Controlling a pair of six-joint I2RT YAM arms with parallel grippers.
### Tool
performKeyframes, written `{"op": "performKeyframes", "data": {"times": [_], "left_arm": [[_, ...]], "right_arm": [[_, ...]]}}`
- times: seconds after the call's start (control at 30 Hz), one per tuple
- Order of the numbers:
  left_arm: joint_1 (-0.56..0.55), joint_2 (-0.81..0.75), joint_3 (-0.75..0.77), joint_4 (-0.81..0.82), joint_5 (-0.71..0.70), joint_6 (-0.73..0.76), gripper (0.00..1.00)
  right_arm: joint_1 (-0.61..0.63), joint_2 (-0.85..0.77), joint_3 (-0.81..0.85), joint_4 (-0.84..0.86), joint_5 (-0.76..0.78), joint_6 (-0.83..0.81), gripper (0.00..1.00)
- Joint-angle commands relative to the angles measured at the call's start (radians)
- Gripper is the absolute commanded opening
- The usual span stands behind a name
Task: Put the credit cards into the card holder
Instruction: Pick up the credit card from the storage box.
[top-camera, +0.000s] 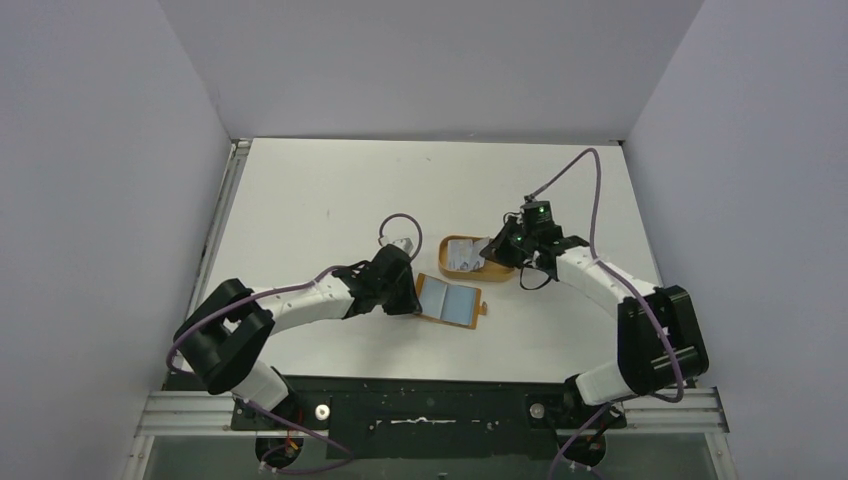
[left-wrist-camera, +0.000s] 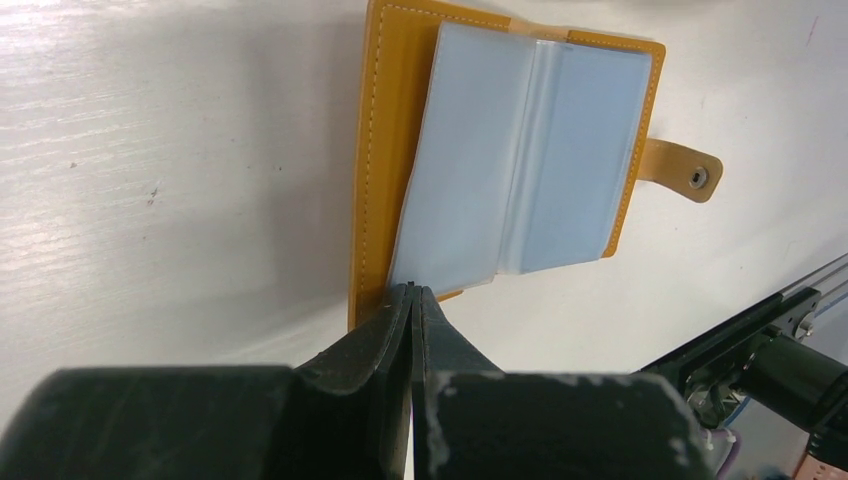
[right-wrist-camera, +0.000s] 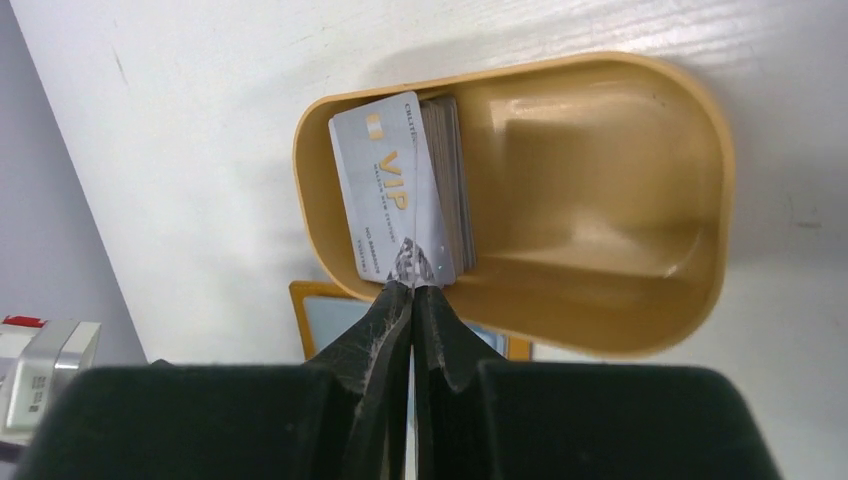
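The tan-orange card holder (top-camera: 449, 300) lies open on the table, showing clear inner sleeves (left-wrist-camera: 520, 150) and its snap strap (left-wrist-camera: 690, 175). My left gripper (left-wrist-camera: 412, 290) is shut, with its tips pinching the near corner of the left sleeve. A stack of silvery-grey credit cards (right-wrist-camera: 385, 190) stands on edge in the left end of the orange oval tray (right-wrist-camera: 720, 200). My right gripper (right-wrist-camera: 412, 285) is shut on the near edge of a card in that stack. The card holder also shows below the tray in the right wrist view (right-wrist-camera: 320, 320).
The tray (top-camera: 462, 256) sits just behind the card holder, with the right gripper (top-camera: 497, 247) over the cards in it. A small silver-white box (top-camera: 403, 245) is mounted on the left gripper. The metal rail (left-wrist-camera: 760, 330) runs along the table's near edge.
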Motion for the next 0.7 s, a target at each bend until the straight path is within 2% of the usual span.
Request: {"op": "performKeyframes", "data": {"times": [0.0,0.23,0.67], "left_arm": [[-0.001,-0.067,0.034,-0.009,-0.024,0.018,0.0],[-0.001,-0.115,0.047,-0.038,-0.04,0.027,0.03],[-0.001,-0.211,0.047,-0.092,-0.064,0.03,0.18]], "right_arm": [[-0.003,-0.117,0.078,-0.168,0.022,0.12,0.0],[-0.005,-0.23,0.13,-0.307,0.008,0.244,0.0],[-0.002,-0.315,0.11,-0.31,-0.064,0.318,0.0]]}}
